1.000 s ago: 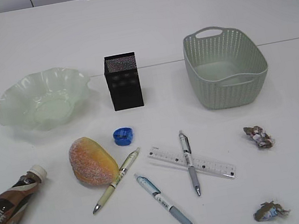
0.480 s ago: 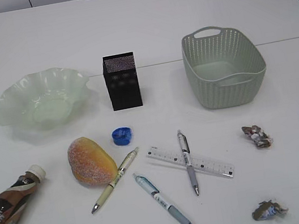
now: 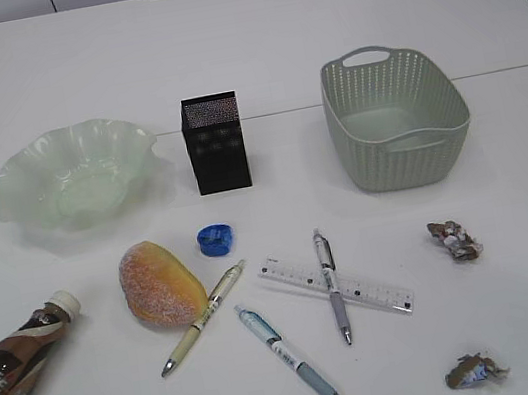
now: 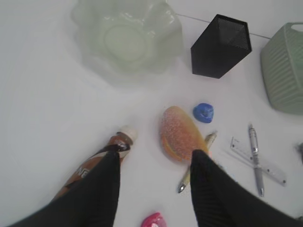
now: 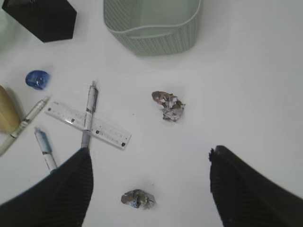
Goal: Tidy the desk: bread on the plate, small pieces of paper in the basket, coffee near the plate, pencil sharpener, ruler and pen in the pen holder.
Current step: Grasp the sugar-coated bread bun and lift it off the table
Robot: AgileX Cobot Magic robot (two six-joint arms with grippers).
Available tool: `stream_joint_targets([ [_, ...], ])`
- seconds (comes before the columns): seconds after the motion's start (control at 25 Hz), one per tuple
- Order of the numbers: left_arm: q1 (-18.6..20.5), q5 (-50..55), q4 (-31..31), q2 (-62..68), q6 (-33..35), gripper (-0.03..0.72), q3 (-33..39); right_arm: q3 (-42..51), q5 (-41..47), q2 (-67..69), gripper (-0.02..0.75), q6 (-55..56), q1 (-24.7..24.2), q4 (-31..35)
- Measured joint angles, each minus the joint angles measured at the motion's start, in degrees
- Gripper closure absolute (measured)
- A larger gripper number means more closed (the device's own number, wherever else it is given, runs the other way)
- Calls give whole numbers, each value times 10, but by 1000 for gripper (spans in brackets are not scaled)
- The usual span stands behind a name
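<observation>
Both grippers hang above the table (image 3: 248,38), jaws apart, holding nothing: left gripper (image 4: 154,191) over the coffee bottle (image 4: 92,163) and bread (image 4: 181,134), right gripper (image 5: 149,189) over two paper scraps (image 5: 169,105). Plate (image 3: 73,176) left of pen holder (image 3: 214,142), basket (image 3: 395,118) right; ruler (image 3: 336,285) lies under a pen (image 3: 331,284).

We see a frosted, glassy ruffled plate (image 3: 75,175), a black mesh metal pen holder (image 3: 215,143), a matt woven-look plastic basket (image 3: 396,119), a clear plastic ruler (image 3: 337,284), sugar-rough bread (image 3: 161,283) and crumpled paper (image 3: 454,240).
</observation>
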Motion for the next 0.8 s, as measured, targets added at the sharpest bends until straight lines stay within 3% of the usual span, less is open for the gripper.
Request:
stream_joint_targets([
  [0.16,-22,18,-18,81,-1,326,-88,-42,27,56,173,-29,0,-1],
  [0.4,-115,20,6,213,-62,326,-162,-52,28,71,173,-35,0,-1],
  [0.64,-229,19,135,334,-244,326,-170,-52,30,72,173,-39,0,-1],
  [0.8,-260,10,183,392,-378,326,-170,-52,30,72,173,-46,0,-1],
])
